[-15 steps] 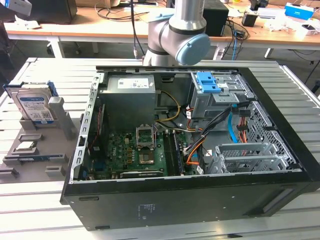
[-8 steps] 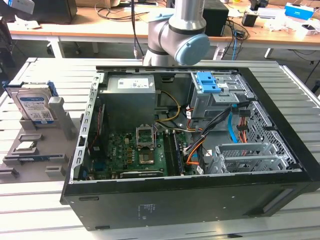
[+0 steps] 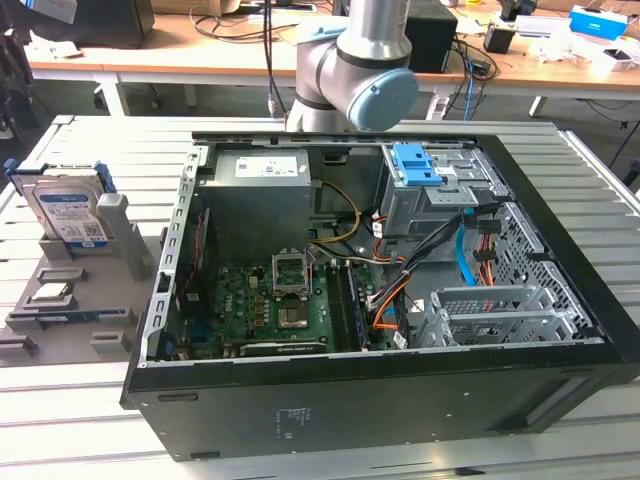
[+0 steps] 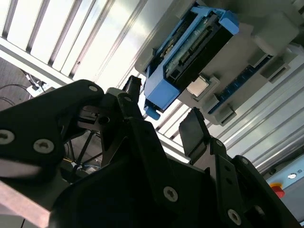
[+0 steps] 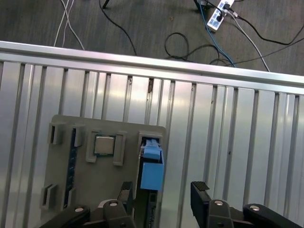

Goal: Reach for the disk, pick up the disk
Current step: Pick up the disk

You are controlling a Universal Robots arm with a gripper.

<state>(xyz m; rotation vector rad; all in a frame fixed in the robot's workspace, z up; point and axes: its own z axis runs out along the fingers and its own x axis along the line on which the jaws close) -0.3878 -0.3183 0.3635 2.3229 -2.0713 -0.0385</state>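
Blue-railed disk (image 3: pixel 70 205) is seen standing on edge in the grey holder (image 3: pixel 118 240). Gripper (image 5: pixel 162 190) is positioned near it, jaws spread.

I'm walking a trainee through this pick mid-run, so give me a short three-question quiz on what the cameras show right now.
1. True or false: the claw is shut on the silver-grey metal hard drive with blue plastic side rails.
2. Where is the hard drive in the exterior view?
A) Inside the open black computer case
B) Standing on edge in the grey slotted fixture at the exterior view's left
C) Flat on the wooden desk behind
3. Fill in: the fixture also holds a small flat square silver ____.

Key:
1. False: the claw is open, fingers apart.
2. B
3. chip
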